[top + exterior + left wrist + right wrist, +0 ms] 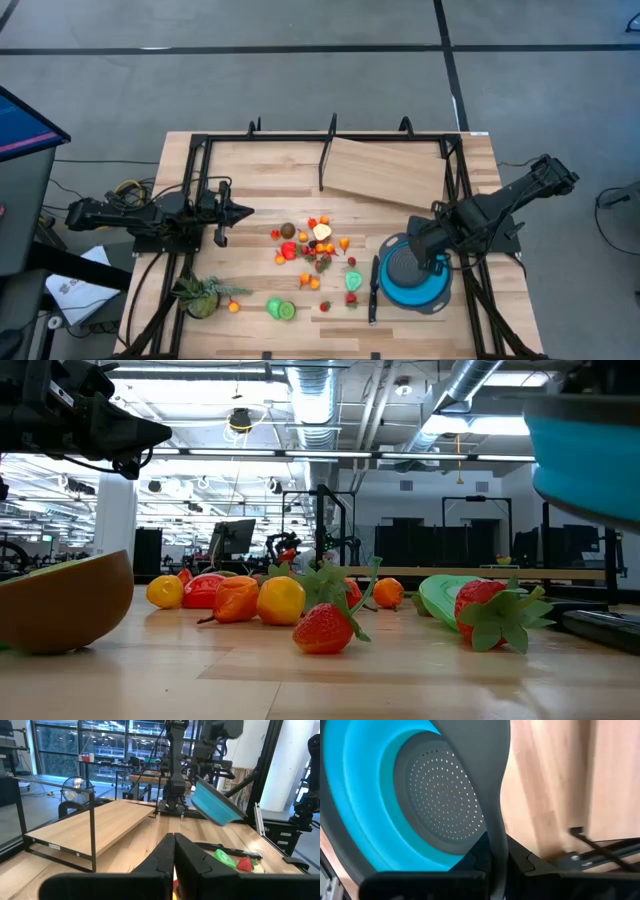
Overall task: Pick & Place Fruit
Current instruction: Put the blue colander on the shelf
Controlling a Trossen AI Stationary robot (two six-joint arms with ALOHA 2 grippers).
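So the wooden surface (pixel 260 335) fills the lower middle of the high view, with a raised wooden board (pixel 385 172) sitting toward the upper middle of the frame. Next biggest is the blue bowl (pixel 418 278) at lower right. The right gripper (pixel 432 262) has its jaws clamped on the bowl's grey handle, and in the left wrist view the bowl (pixel 215 804) hangs tilted up off the surface. The left gripper (pixel 243 211) hovers at middle left with its jaws pressed together, holding nothing.

The fruit (pixel 312 250) is scattered in a loose cluster at the centre of the frame, between the two grippers. It's just right of the left jaws and a bit lower, and left of the bowl, touching neither. A few strays sit lower, by a leafy green plant (pixel 201 295) at lower left. A black-handled knife (pixel 373 292) lies just left of the bowl.
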